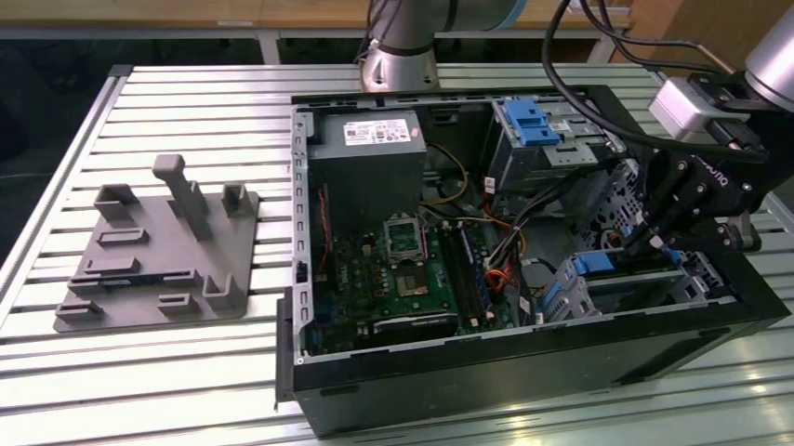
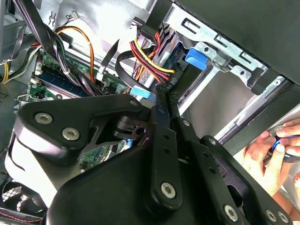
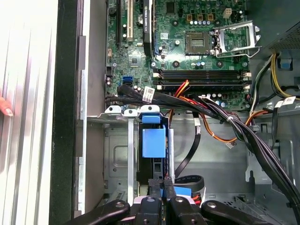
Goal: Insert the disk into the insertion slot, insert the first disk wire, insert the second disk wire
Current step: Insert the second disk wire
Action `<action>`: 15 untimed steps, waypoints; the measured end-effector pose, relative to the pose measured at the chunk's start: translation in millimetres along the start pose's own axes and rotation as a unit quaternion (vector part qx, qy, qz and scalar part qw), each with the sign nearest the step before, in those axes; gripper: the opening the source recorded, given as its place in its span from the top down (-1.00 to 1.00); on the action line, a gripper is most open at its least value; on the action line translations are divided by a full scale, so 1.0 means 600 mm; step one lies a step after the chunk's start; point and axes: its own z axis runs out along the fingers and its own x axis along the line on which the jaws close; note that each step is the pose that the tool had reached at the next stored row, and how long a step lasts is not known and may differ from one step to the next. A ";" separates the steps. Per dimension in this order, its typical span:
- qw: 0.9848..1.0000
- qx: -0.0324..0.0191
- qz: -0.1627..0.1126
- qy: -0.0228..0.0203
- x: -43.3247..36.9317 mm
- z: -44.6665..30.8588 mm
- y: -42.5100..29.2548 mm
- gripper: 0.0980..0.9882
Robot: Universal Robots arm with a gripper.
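Silver slatted aluminium table (image 1: 186, 372) carries a grey moulded fixture tray (image 1: 155, 260) beside the open black computer case (image 1: 522, 372). The black gripper (image 3: 161, 194), fingers closed, pinches a cable connector beside the blue-framed disk (image 3: 153, 143) seated in the perforated silver insertion slot (image 3: 117, 164).

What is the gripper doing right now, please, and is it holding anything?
Gripper: shut, its fingertips pinching a blue connector beside the disk standing in the insertion slot.

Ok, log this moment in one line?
gripper: inside PC case, fingers shut on cable connector | disk: edge-up in insertion slot | person's hand: outside the case
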 end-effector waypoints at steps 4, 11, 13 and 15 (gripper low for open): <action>1.000 0.000 -0.001 0.000 0.000 0.000 0.000 0.89; 1.000 0.000 -0.001 0.000 0.000 -0.006 0.001 0.89; 1.000 0.000 -0.001 0.000 0.000 -0.006 0.001 0.89; 1.000 0.000 -0.001 0.000 0.000 -0.006 0.001 0.89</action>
